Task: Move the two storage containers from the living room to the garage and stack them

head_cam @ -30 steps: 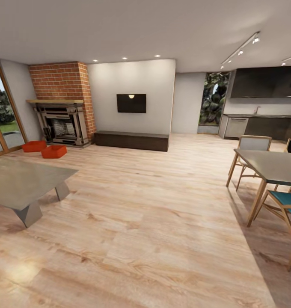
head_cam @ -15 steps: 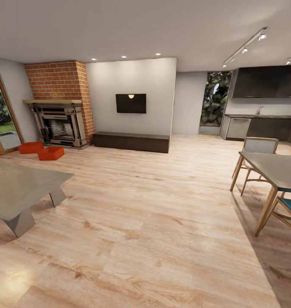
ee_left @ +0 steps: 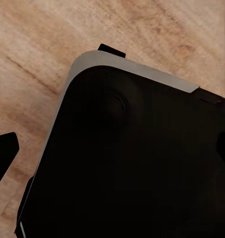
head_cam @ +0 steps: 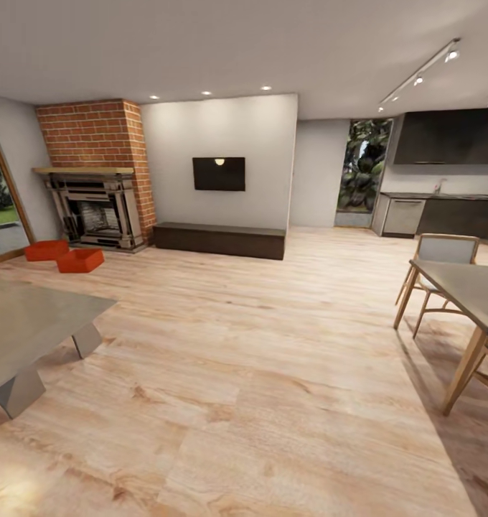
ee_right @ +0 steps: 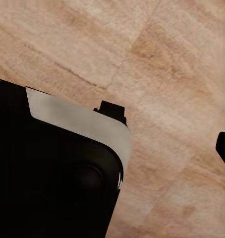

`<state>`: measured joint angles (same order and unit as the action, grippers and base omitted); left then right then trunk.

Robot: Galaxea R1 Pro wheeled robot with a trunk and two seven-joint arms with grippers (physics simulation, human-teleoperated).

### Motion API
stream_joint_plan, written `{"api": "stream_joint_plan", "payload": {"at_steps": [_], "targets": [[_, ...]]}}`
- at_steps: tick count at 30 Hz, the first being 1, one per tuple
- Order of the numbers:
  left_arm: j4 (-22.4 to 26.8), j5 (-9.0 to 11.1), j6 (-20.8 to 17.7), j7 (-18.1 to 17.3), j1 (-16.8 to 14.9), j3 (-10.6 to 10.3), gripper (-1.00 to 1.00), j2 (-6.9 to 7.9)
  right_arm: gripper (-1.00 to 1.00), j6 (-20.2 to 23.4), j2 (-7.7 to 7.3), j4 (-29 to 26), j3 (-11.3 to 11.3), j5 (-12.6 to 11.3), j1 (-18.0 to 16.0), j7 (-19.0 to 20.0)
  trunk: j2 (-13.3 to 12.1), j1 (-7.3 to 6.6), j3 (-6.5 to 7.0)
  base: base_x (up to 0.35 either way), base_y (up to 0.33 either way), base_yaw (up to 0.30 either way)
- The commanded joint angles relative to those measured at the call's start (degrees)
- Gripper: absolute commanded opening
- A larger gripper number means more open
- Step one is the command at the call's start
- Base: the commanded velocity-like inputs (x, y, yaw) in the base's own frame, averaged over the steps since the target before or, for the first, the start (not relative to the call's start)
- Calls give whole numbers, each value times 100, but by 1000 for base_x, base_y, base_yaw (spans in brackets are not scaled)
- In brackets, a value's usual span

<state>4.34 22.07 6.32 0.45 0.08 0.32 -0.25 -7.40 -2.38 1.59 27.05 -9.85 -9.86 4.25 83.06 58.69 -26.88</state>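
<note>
The two storage containers, orange-red open bins, sit side by side on the light wood planks of the living room, far off at the head view's left: one [head_cam: 46,250] near the glass door, the other [head_cam: 80,260] in front of the dark fireplace [head_cam: 97,213]. In the left wrist view my left gripper [ee_left: 112,153] hangs over my own black base [ee_left: 137,163], with dark fingertips [ee_left: 4,153] spread to both picture edges and nothing between them. In the right wrist view my right gripper [ee_right: 112,148] shows one fingertip [ee_right: 224,148] at the edge, held wide, nothing in it.
A low grey coffee table [head_cam: 21,323] stands near left. At the right stand a dining table [head_cam: 466,287] and wooden chairs [head_cam: 441,251]. A long dark bench [head_cam: 219,239] lies under the wall TV. Wide bare plank floor [head_cam: 244,359] runs between me and the containers.
The whole head view has shifted: the camera has moved straight forward, so the containers and coffee table sit further left in the picture. The things themselves have not moved.
</note>
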Motion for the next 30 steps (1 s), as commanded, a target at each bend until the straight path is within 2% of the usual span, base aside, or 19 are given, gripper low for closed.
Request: {"api": "stream_joint_plan", "payload": {"at_steps": [1, 16, 30], "targets": [[6, 24, 11, 4, 1, -1, 100, -1, 100, -34, 1, 17, 37, -61, -7, 32, 2, 3, -5, 325, 0, 0], [6, 35, 10, -1, 1, 4, 100, -1, 100, -21, -7, 17, 5, -134, -7, 75, 2, 3, -5, 325, 0, 0], [6, 47, 22, 5, 1, 4, 100, -1, 100, -29, -5, 17, 27, -87, -7, 41, 2, 3, -5, 325, 0, 0]]}}
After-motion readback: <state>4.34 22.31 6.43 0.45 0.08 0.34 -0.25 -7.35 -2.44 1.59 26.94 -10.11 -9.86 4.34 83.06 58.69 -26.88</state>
